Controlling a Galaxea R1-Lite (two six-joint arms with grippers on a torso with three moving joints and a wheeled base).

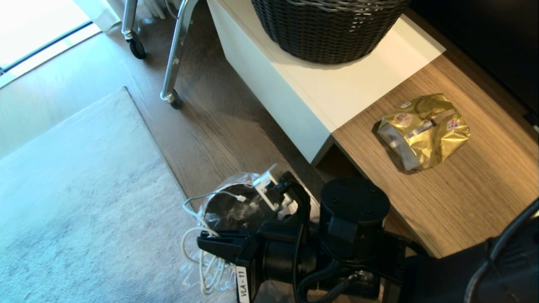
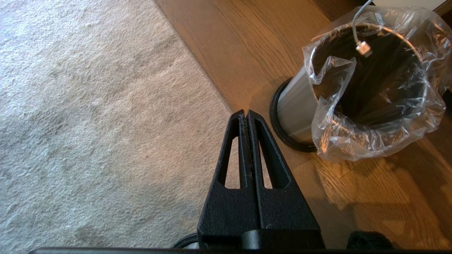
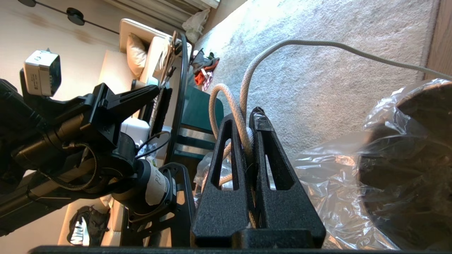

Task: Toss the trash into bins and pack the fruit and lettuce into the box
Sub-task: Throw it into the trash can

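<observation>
**Bin: right tool is carrying a cable over it, as trash**

Bin (image 2: 367, 88) stands on the wood floor at the carpet edge, liner bag (image 3: 339, 183) over its rim. Right tool (image 3: 251, 120) is pinching a braided white cable (image 3: 243, 106) between its fingers, right beside the bin mouth. Left tool (image 2: 246, 114) is parked beside the bin over the floor, fingers pressed together, empty.

Points, as I judge them:
- Cable goes into the bin. Its plug end (image 2: 363, 47) already hangs over the opening; a release here would drop it in.
- Loops of cable (image 1: 202, 256) lie against the liner; any pull could drag the bag off the rim or tip the bin.
- Gold snack wrapper (image 1: 423, 130) lies untouched on the wooden worktop (image 1: 471, 202), well apart from both tools.

View differences:
- Right wrist view alone shows the pinch on the cable.
- Left wrist view best shows the bin interior, with no trash but the cable visible.
- Head view alone shows the wrapper and the dark woven basket (image 1: 328, 29).
</observation>
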